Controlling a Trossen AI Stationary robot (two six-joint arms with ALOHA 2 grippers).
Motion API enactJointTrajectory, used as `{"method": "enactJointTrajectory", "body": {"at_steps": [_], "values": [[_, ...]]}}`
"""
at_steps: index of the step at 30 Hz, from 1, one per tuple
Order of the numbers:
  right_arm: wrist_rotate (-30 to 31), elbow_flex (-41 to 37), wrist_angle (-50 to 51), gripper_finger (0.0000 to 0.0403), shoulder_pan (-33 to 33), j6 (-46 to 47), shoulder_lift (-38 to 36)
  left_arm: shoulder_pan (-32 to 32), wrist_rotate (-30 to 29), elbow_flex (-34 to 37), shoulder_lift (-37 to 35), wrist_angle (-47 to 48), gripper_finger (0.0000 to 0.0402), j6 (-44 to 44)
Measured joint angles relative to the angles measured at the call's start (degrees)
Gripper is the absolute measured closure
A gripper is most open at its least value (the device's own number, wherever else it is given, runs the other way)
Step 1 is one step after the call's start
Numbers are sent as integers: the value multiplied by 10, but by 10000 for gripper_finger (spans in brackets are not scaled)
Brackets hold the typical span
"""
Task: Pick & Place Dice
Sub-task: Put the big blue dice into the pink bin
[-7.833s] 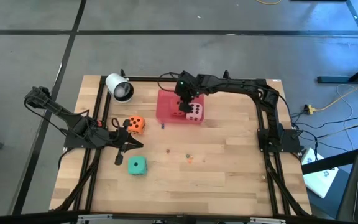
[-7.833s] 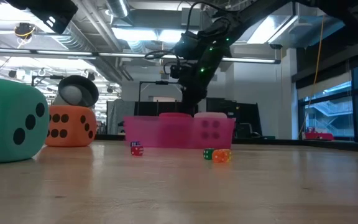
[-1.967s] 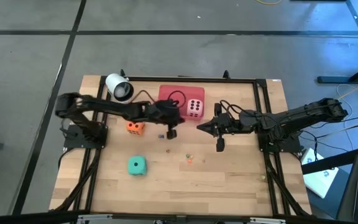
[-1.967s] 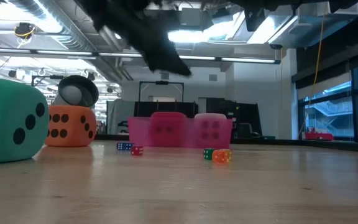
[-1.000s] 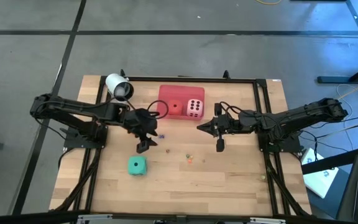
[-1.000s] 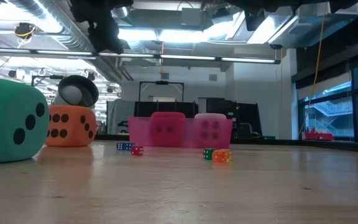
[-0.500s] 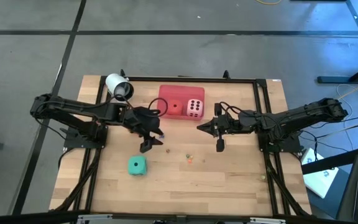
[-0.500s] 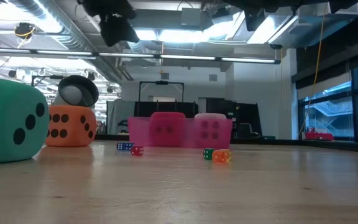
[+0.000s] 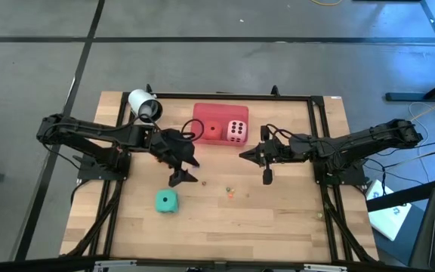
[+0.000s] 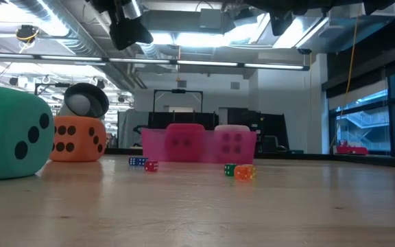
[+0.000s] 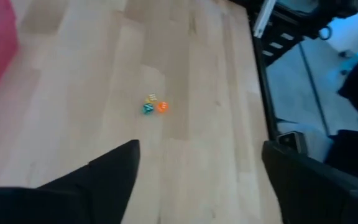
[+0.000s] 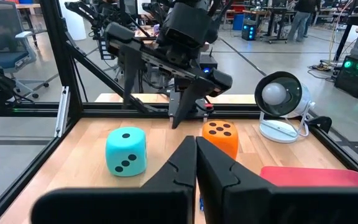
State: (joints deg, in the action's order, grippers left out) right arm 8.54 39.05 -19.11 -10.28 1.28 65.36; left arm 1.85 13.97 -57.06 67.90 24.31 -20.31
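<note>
While the table is read from above as a clock face with twelve at its far edge, the teal-green die (image 9: 166, 201) sits nearest, at about eight o'clock, alone on the wood. Tiny coloured dice (image 9: 230, 193) lie scattered just toward six from the centre. At nine o'clock the left gripper (image 9: 185, 172) hangs above the table, clear of the wood; its own wrist view shows the two fingers (image 11: 114, 171) spread wide with nothing between them. The orange die (image 10: 79, 137) rests on the table at around ten o'clock, mostly hidden under that arm from above but plain in the low view. The right gripper (image 9: 242, 155) hovers close to the centre at about one o'clock, its fingers pressed together and empty. At twelve o'clock the pink tray (image 9: 201, 113) holds the red die (image 9: 213, 130) and the pale pink die (image 9: 236, 131) side by side. A white round lamp-like object (image 9: 145, 106) stands at the eleven o'clock corner.
</note>
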Motion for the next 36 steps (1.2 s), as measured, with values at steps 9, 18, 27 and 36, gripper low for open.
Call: {"method": "enactJointTrajectory", "body": {"at_steps": [9,18,27,36], "values": [[0,0,0,393,0,2,0,0,69,0,0,-46,5,-25],[0,0,1,392,0,13,0,18,85,0,0,-24,2,-31],[0,0,3,392,0,18,0,104,44,1,0,51,2,-73],[0,0,3,392,0,43,0,216,-104,1,-1,147,2,-95]]}}
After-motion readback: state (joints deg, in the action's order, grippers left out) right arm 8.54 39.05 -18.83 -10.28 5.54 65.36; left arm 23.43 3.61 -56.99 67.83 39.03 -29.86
